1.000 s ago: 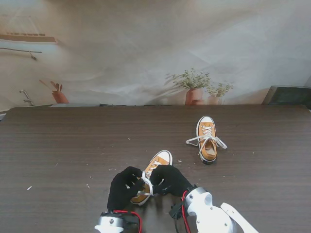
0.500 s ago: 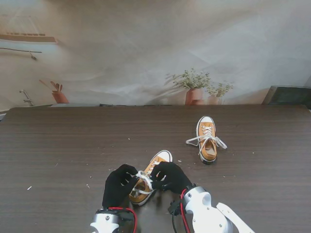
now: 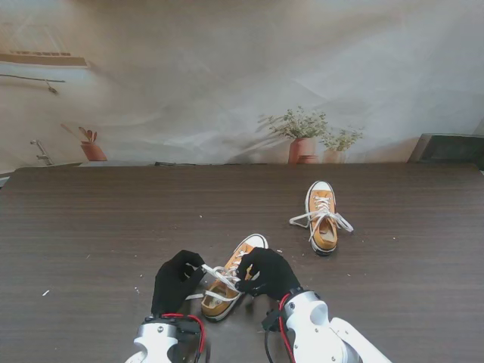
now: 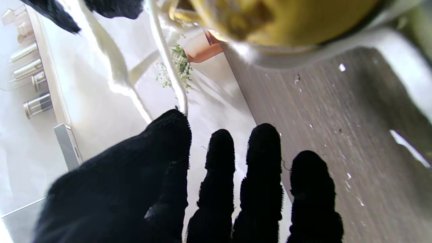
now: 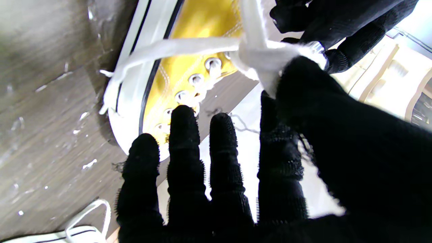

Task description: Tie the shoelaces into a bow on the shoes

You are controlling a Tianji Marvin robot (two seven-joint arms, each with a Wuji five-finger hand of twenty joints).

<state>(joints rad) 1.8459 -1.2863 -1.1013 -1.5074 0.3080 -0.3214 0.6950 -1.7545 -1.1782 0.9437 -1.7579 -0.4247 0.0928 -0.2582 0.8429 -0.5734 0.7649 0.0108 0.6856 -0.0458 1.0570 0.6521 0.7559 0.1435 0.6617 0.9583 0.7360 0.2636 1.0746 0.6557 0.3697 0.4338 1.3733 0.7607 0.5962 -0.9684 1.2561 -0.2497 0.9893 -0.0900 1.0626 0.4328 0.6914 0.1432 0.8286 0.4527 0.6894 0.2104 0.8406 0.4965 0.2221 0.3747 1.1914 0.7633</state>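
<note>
Both hands' fingers pinch white laces [image 3: 219, 277] over dark wood table [image 3: 113, 219]; potted plants [image 3: 301, 134] behind.

Soft, even daylight fills the sharp stand view, where the dark wood-grain table [image 3: 91, 219] shows only faint shadows, while both wrist views are blown out toward the pale backdrop, the yellow canvas sneaker [image 4: 287, 20] blurring at twelve o'clock in the left one.
</note>
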